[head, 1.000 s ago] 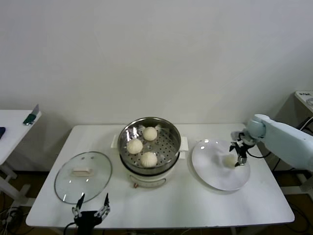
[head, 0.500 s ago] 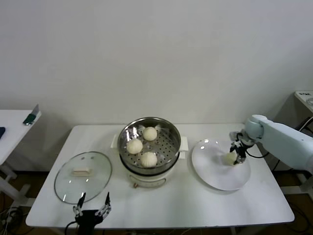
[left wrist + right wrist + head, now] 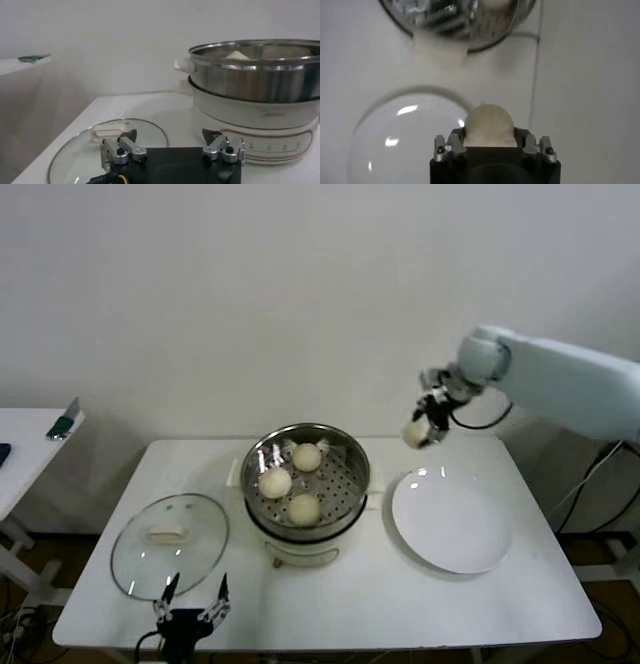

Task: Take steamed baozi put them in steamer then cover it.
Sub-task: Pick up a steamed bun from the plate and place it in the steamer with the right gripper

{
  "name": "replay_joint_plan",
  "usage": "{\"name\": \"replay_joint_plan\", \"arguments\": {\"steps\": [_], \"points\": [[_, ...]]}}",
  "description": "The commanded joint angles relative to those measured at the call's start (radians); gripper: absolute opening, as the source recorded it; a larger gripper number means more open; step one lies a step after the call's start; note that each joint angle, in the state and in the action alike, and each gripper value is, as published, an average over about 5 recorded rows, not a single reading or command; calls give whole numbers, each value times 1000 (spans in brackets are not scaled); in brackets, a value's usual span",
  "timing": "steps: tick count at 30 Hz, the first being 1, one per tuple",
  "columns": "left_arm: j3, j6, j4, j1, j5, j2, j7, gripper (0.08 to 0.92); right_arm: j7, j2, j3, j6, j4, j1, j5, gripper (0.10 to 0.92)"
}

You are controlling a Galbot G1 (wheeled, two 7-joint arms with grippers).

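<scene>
My right gripper (image 3: 424, 422) hangs in the air between the steamer and the white plate (image 3: 452, 524), shut on one cream baozi (image 3: 414, 432). The right wrist view shows that baozi (image 3: 488, 125) squeezed between the fingers (image 3: 457, 142), off to the side of the plate (image 3: 395, 145). Three baozi (image 3: 304, 508) lie in the shiny steamer (image 3: 355, 459). The glass cover (image 3: 170, 544) lies flat on the table left of the steamer. My left gripper (image 3: 190, 609) waits open at the table's front edge, just in front of the cover (image 3: 95, 145) and apart from it.
The steamer pot sits on a white cooker base (image 3: 250, 125). A side table at the far left carries a green object (image 3: 62, 424). Another table's corner (image 3: 625, 379) shows at the right edge. A white wall stands close behind the table.
The right gripper shut on the baozi on the plate, then lifted it up and to the left, towards the steamer. No baozi lies on the plate now. The left arm stayed put.
</scene>
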Motion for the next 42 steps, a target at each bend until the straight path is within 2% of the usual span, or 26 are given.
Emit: {"name": "replay_joint_plan", "arguments": {"steps": [1,18,37,39,42], "points": [[-5,2,-10,3,-2,4,1,823,77,206,-64,-148,164,147,272,653],[-20,2,-18,10,-4,-5,0,823,149,267,-59,-193,58,-138,89,653],[-20,20,-23,1,-7,-6,2,823,136,274,-60,-183,35,-159,43,655],[-20,22,-26,0,-7,-6,2,823,127,271,-56,-170,33,-153,44,672],[-21,25,-31,1,-8,-4,2,823,102,257,-33,-139,30,-139,61,739]]}}
